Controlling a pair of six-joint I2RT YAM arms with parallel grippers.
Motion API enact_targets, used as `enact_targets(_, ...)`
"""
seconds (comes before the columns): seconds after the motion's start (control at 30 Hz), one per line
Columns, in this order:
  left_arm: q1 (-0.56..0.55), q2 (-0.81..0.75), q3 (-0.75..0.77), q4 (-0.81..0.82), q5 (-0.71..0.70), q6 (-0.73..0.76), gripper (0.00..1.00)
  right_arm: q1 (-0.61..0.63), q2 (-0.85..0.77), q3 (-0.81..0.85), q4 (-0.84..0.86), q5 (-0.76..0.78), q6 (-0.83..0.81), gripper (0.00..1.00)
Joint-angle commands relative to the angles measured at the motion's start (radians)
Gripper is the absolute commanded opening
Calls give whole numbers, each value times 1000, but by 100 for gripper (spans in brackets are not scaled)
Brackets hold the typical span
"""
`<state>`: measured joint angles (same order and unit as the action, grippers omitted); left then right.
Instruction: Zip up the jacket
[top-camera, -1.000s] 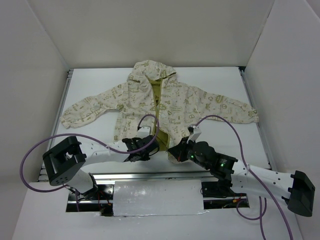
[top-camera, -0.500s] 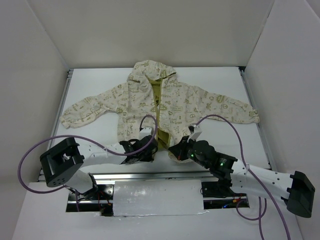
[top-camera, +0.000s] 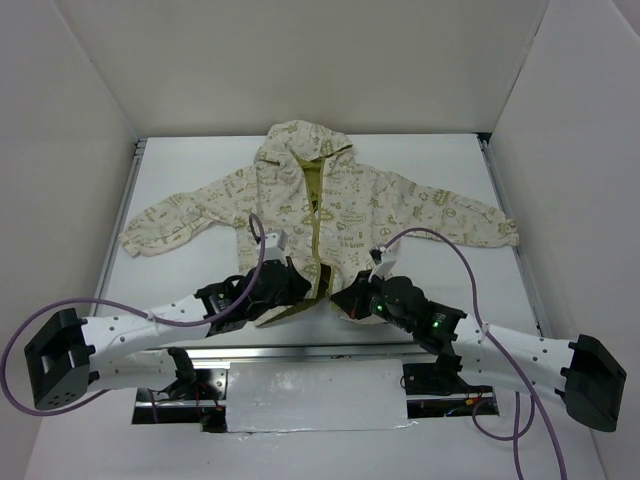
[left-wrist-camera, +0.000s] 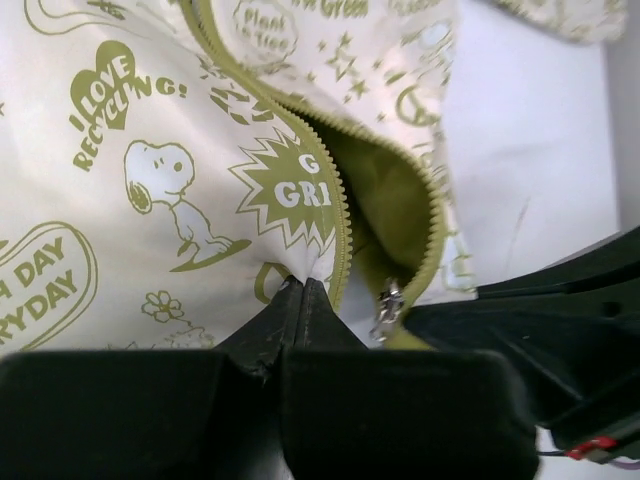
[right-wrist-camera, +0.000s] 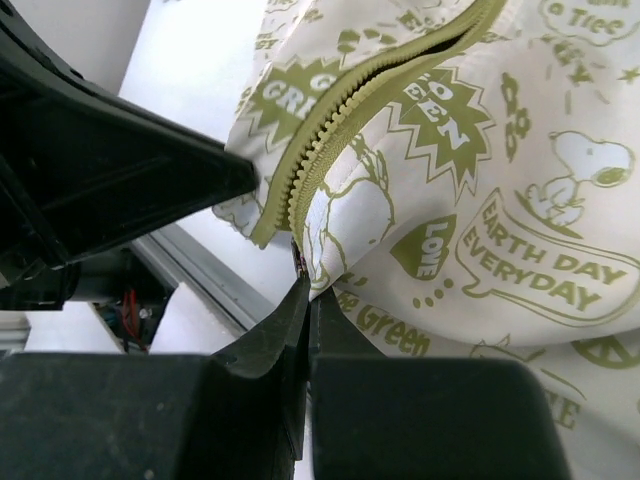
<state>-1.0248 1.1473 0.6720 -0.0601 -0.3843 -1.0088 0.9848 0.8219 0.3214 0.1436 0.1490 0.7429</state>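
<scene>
My left gripper (left-wrist-camera: 303, 287) is clenched on the bottom hem of the jacket (top-camera: 350, 205), right at the zipper teeth. My right gripper (right-wrist-camera: 303, 282) pinches the opposite front edge. The zipper slider (left-wrist-camera: 387, 303) sits just beside my right fingertips. The jacket lies flat on the desk (top-camera: 450, 165), front open, hood farthest from me.

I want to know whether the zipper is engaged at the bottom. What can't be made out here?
Left wrist view: the body of the left gripper cuts off the base of the zipper slider, so whether both rows of teeth meet there is hidden.
Right wrist view: the right gripper covers the lowest stretch of the zipper teeth; no slider shows.
Top view: both grippers cover the hem of the jacket; the slider is too small.
</scene>
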Motion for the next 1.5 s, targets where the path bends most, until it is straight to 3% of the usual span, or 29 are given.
enact_targets(0.0,-6,-49,-54,129,-53,-25,0,-6,8,2,154,-61,3,0)
enact_targets(0.33,-4,-211,-313,528,-68,-93,0,-8,39,-59,355,-143,47,0)
enact_targets(0.8,-4,-225,-494,992,-99,-51,0,-60,85,-139,571,-267,65,0)
enact_targets(1.03,-4,-192,-515,1101,-88,-30,0,-84,106,-142,616,-319,67,0)
enact_targets(1.47,-6,-167,-512,1102,-68,-25,0,-89,131,-133,675,-401,13,0)
